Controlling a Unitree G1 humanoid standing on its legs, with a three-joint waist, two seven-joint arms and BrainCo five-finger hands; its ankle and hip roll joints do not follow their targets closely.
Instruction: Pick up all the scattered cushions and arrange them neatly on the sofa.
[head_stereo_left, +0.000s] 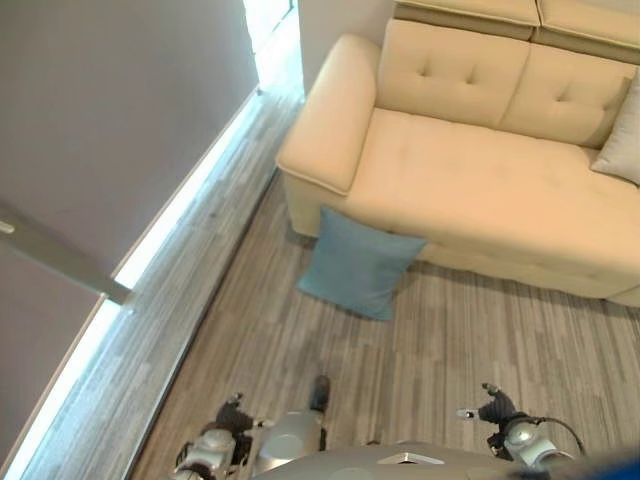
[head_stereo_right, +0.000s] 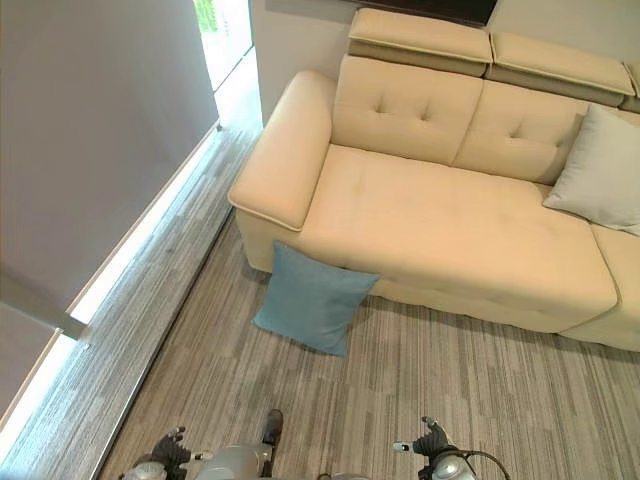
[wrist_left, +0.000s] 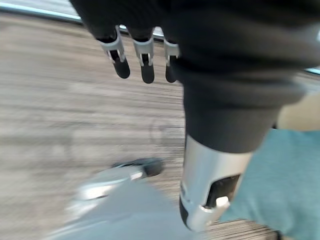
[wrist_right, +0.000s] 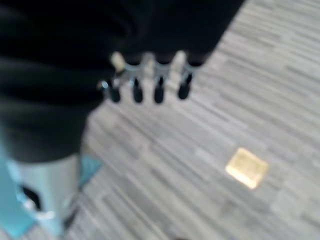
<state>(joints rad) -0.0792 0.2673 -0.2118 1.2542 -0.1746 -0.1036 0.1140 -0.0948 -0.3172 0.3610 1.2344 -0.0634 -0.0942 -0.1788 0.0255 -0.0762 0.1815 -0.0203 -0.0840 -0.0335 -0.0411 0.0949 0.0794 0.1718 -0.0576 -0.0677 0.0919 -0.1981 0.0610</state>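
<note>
Both hands are empty right now. In the left wrist view the left hand (wrist_left: 145, 55) has its fingers (wrist_left: 147, 67) hanging straight and relaxed over bare floor, nothing between them and the thumb. Same story in the right wrist view: the right hand (wrist_right: 150, 75) shows a row of loose, straight fingers (wrist_right: 159, 90) above the grey plank floor (wrist_right: 235, 90), with a small yellowish patch (wrist_right: 246, 167) on the boards that I can't identify.

Moving outward, the blue cushion (head_stereo_right: 312, 298) is on the floor, propped tilted against the front of the sofa (head_stereo_right: 440, 220) right below the left armrest (head_stereo_right: 285, 150). There's also 1 pale grey cushion (head_stereo_right: 603, 170) already up on the seat, leaning on the backrest at the far right.

So my read is the step in hand is the approach to the blue one, and both hands sit well short of it. If it were me, I'd step closer first, then come in with both hands on opposite edges, since it's soft and will sag if pinched by 1 corner. Keep the fingers wide until they're actually around the fabric, then lift it clear of the sofa front before swinging it onto the seat.
</note>
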